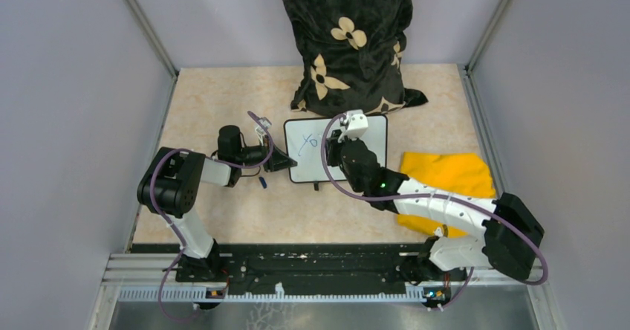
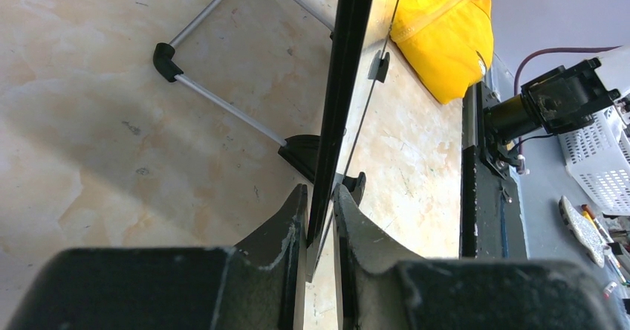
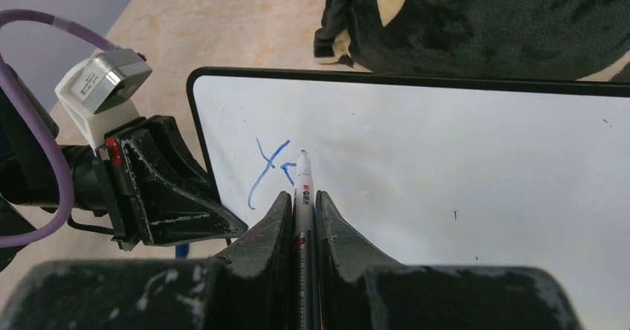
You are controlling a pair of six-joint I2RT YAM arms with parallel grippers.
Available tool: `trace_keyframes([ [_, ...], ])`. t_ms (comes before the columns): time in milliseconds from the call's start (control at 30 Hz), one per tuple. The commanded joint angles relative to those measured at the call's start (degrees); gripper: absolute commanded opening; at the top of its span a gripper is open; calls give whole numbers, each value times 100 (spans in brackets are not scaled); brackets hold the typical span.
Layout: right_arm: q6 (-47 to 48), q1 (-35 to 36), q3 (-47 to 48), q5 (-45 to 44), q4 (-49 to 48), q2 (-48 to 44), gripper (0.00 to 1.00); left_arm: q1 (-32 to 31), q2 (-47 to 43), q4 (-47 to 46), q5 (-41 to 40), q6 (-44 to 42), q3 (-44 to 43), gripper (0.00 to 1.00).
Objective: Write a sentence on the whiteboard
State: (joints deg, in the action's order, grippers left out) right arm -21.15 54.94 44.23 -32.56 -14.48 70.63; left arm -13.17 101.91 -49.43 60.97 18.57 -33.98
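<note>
— Where is the whiteboard (image 1: 301,163) sitting?
— Just in front of the flowered cushion (image 1: 345,40). The left gripper (image 2: 319,196) is clamping its frame; the right gripper (image 3: 303,200) is gripping a marker (image 3: 304,178), tip at the board.
— Anything reading clearly?
— The sentence (image 3: 269,165) is showing a blue "Y" and part of an "o"; the barrel is showing what looks like "M&G". I'd be pressing lightly, making small strokes.
</note>
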Motion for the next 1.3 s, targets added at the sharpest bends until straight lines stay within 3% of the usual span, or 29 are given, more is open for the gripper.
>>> trace_keyframes([
  [0, -21, -46, 95, -101, -207, 116, 0, -54, 55, 188, -40, -152, -82, 21],
  [1267, -397, -99, -454, -105, 56, 196, 0, -63, 65, 207, -41, -160, -95, 21],
])
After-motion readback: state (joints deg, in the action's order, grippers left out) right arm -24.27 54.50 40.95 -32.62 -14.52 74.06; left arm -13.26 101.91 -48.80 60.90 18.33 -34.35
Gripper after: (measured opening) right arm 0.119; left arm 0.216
